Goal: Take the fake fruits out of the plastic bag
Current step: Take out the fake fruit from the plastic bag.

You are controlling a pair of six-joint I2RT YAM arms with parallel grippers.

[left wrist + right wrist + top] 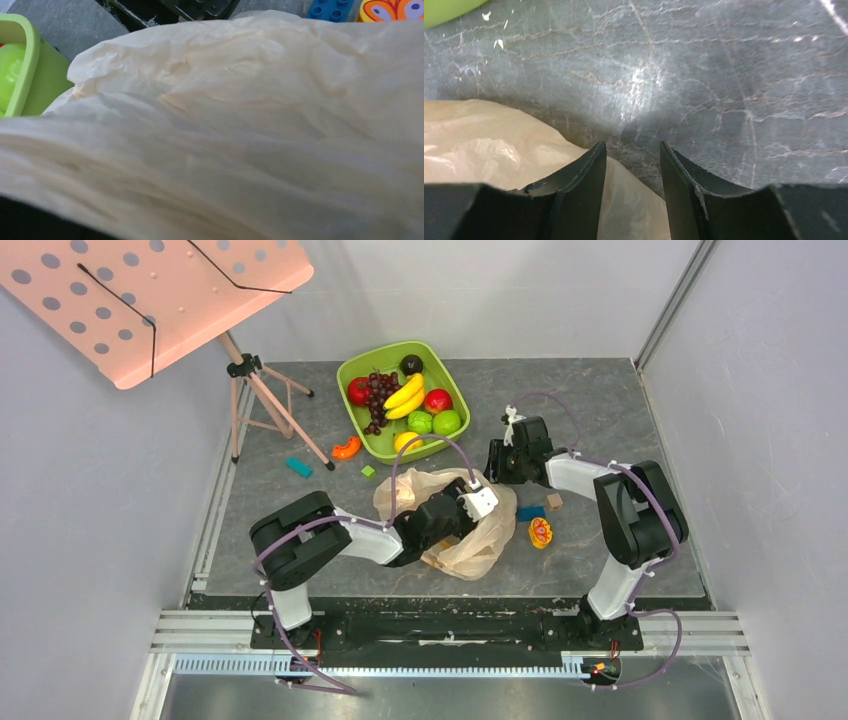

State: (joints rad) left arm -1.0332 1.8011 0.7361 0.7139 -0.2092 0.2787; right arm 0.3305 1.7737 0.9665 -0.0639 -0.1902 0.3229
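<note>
Reaching across the thin, crinkly, translucent peach-beige plastic bag (482, 545) with the left pincer (482, 502), the bag lying slack and crumpled mid-counter, just in front of the lime-green plastic tub (455, 390). Seeing mostly bag film in the left wrist view, so cannot tell how far that pincer is parted or whether it is gripping anything. Resting the right pincer (631, 150) low at the bag's far edge, parted by a narrow gap and clasping nothing, one finger lying over the film's border and bare dark grey marbled counter (600, 410) showing between the tips.

Finding the glossy dark red-purple grape bunch (378, 395), the curved yellow banana (405, 395) and the small round yellow fruit (405, 441) in the tub, not in the bag. Judging the task to be near its end: probably checking or clearing the bag, though cannot tell whether anything is hiding inside. Calling next, most likely, for a firm pinch on the loose film and a lift to open or shake it, without pressing it flat.

Counting one bag, one tub, two arms. Counting eight fruits in the tub: one grape bunch, one banana, two red, two light green, one dark round, one small yellow. Counting six loose pieces on the counter: an orange curved piece (346, 448), a teal block (299, 467), a small green cube (368, 471), a blue studded block (530, 512), a small tan block (554, 501) and an orange printed disc (540, 532). Counting one pink perforated music stand (150, 300) at the far left.
</note>
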